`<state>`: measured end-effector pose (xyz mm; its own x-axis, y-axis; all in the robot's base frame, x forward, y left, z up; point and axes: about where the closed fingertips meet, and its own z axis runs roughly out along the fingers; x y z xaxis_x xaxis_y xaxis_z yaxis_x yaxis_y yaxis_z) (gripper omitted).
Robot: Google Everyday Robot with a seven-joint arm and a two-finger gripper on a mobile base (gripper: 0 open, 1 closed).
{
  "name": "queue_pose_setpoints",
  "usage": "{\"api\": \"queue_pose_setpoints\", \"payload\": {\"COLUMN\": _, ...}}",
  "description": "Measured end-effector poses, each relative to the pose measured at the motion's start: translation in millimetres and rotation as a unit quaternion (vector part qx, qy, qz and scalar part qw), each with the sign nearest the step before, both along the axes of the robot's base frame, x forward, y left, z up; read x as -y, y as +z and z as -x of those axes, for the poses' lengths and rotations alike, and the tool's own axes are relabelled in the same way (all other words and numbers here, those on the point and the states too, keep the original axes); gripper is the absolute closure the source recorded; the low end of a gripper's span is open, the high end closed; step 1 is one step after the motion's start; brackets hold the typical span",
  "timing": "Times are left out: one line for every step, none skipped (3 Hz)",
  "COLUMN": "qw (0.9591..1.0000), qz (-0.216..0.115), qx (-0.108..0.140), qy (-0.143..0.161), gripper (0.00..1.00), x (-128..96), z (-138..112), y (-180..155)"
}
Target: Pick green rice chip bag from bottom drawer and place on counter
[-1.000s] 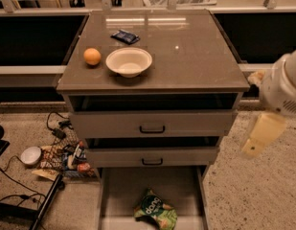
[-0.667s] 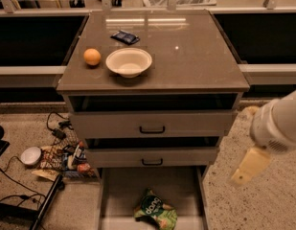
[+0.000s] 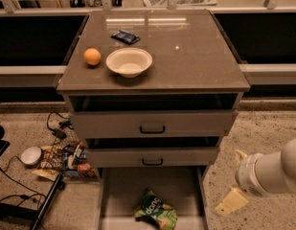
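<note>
The pincer (image 3: 233, 200) is hanging low at the right of the cabinet, at the end of the white arm (image 3: 277, 172), just outside the right wall of the bottom drawer (image 3: 152, 183) and about level with it. It is open. It is carrying nothing: the green rice chip bag (image 3: 156, 211) is lying apart from it, on the drawer's floor.

The bag is sitting crumpled near the front of the pulled-out drawer, roughly at the middle of its width, with bare floor showing behind it and to both sides. Nothing else is sharing the drawer with it.

Above, the middle drawer (image 3: 152, 158) and the top drawer (image 3: 152, 124) are standing slightly out from the cabinet, each showing a black handle. On the worktop (image 3: 200, 56) a white bowl (image 3: 129, 61) is resting near the front left, an orange (image 3: 92, 56) just beside it to the left, and a small dark blue packet (image 3: 125, 37) behind them. The right half of the worktop is showing only reflections of light.

As for progress, the drawer is already standing open, so access looks settled. The reach into the drawer, the grasp, the lift and the placing on the worktop all appear to be still ahead; the task is looking to be in its approach stage.
</note>
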<state>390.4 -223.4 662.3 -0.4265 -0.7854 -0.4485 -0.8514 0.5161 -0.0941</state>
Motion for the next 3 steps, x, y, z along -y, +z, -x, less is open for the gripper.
{"api": "queue_pose_setpoints", "payload": {"qw": 0.999, "qz": -0.005, "qx": 0.039, "qy": -0.021, "gripper": 0.0, "x": 4, "z": -21, "y": -4}}
{"api": "queue_pose_setpoints", "payload": {"qw": 0.999, "qz": -0.005, "qx": 0.04, "qy": -0.021, "gripper": 0.0, "x": 4, "z": -21, "y": -4}}
{"api": "queue_pose_setpoints", "payload": {"qw": 0.9992, "qz": -0.005, "qx": 0.03, "qy": -0.027, "gripper": 0.0, "x": 3, "z": -24, "y": -21}}
